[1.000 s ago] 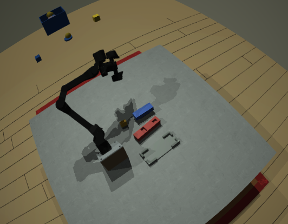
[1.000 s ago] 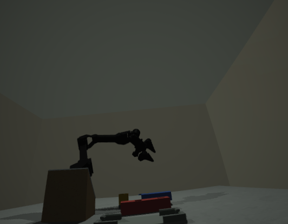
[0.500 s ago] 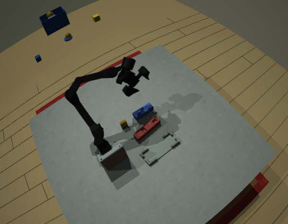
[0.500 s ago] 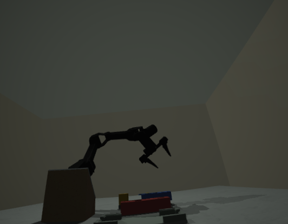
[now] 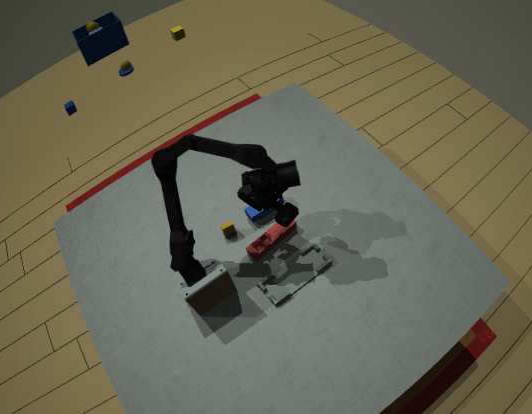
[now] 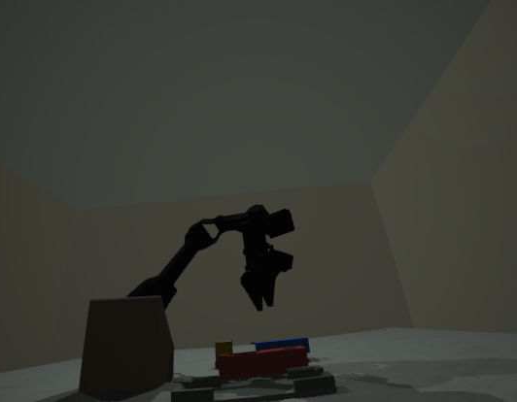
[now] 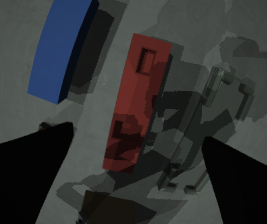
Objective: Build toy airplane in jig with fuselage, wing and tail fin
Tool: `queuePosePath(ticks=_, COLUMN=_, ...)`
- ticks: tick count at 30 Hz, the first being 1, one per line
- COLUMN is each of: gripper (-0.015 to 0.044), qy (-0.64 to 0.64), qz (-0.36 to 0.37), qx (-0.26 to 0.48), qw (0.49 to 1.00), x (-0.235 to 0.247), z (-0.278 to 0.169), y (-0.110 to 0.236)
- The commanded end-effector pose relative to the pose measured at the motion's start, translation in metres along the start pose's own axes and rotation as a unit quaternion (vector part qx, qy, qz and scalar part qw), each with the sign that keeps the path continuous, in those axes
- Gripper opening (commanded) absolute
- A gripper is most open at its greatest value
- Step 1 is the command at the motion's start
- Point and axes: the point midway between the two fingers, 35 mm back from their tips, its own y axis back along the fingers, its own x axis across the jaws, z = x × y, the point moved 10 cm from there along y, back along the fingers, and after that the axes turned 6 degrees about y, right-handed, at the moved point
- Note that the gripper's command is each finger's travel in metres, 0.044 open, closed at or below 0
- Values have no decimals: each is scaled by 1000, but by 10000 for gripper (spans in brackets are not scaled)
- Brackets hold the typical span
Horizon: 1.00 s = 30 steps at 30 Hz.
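The hand [image 6: 263,301] hangs spread wide and empty, well above the bench [image 5: 390,260]. Almost straight below lies the red fuselage [image 7: 136,99], flat on the bench beside the grey cradle [image 5: 295,277], not in it. Its long axis runs across the gap between the fingers, so I'd judge a straight drop suits.

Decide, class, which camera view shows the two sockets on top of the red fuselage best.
The wrist view: it looks straight down on the fuselage, so one dark socket shows clearly in its top face. The top view shows the fuselage small, its sockets faint and one end under the open gripper. The exterior view shows only its side.
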Motion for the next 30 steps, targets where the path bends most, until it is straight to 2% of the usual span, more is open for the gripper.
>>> queuePosePath(ticks=1, gripper=440, qy=-72, qz=31, qx=22, qw=997, x=-8, z=-11, y=-2)
queuePosePath(ticks=10, gripper=440, qy=-72, qz=31, qx=22, qw=997, x=-8, z=-11, y=-5)
queuePosePath(ticks=15, gripper=440, qy=-72, qz=32, qx=22, qw=997, x=-5, z=-13, y=-53)
queuePosePath(ticks=30, gripper=440, qy=-72, qz=32, qx=22, qw=997, x=-3, z=-14, y=-74)
